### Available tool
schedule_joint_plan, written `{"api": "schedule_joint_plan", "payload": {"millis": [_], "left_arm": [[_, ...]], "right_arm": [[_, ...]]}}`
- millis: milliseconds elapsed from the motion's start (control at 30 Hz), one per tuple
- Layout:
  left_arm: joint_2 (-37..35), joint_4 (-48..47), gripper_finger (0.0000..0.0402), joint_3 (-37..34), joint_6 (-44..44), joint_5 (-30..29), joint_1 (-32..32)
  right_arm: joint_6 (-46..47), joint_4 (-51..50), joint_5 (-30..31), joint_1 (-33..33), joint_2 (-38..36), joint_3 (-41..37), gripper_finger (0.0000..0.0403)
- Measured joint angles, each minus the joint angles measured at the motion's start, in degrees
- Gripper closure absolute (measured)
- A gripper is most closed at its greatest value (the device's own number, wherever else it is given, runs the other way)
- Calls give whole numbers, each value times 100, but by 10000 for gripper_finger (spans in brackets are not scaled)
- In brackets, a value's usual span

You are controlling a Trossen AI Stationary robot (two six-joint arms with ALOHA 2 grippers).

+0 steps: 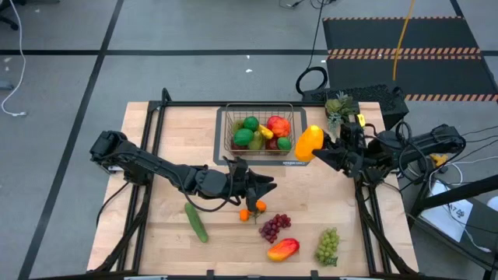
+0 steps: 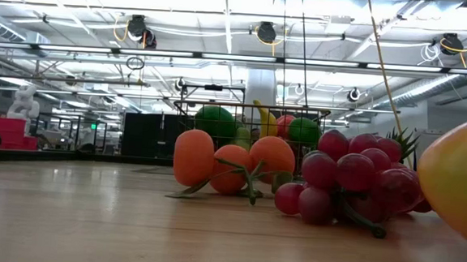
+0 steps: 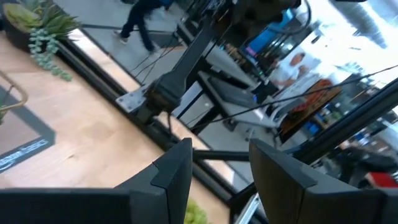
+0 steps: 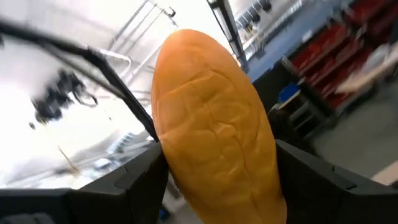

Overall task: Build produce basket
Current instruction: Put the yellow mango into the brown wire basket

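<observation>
The wire basket (image 1: 259,131) (image 2: 250,120) sits at the table's far middle and holds green, red and yellow produce. My right gripper (image 1: 319,152) (image 4: 217,174) is just right of the basket's near right corner, shut on a yellow-orange oblong fruit (image 1: 309,143). My left gripper (image 1: 268,187) (image 3: 217,177) hangs open and empty above the table's middle, just beyond the small oranges (image 1: 254,210) (image 2: 231,163). On the near table lie a cucumber (image 1: 196,222), purple grapes (image 1: 274,227) (image 2: 352,183), a red-yellow mango (image 1: 282,249) (image 2: 458,177) and green grapes (image 1: 328,245). My right gripper pinches the yellow-orange fruit's lower half (image 4: 211,180) between its two fingers (image 4: 146,171), one on each flank. The fingers come from the table's right side, tipped upward. The fruit is lifted clear of the table and stands up beyond the fingertips.
A spiky green pineapple-like piece (image 1: 340,105) stands at the table's far right, behind my right arm. The basket rests on a dark mat (image 1: 221,148). Bare wood lies on the table's left half and between the basket and the near produce. People show in the room behind.
</observation>
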Motion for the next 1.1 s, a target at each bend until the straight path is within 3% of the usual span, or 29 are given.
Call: {"api": "schedule_joint_plan", "payload": {"millis": [300, 533, 700, 833, 967, 1100], "left_arm": [[0, 620, 243, 0, 121, -26, 7], [0, 1264, 238, 0, 640, -509, 44], [0, 1862, 172, 0, 692, -627, 184], [-37, 1698, 88, 123, -353, -473, 460], [-37, 932, 15, 710, -436, 92, 718], [-44, -450, 19, 1599, -232, 754, 1006]], "right_arm": [[2316, -594, -17, 2, 2, -2, 142], [2910, -1086, -24, 2, 2, -4, 142], [2869, -1095, -22, 3, 2, -4, 142], [2873, -1095, -22, 2, 2, -3, 142], [2875, -1237, -22, 3, 1, -4, 142], [2991, -1433, -22, 4, 4, -4, 142]]}}
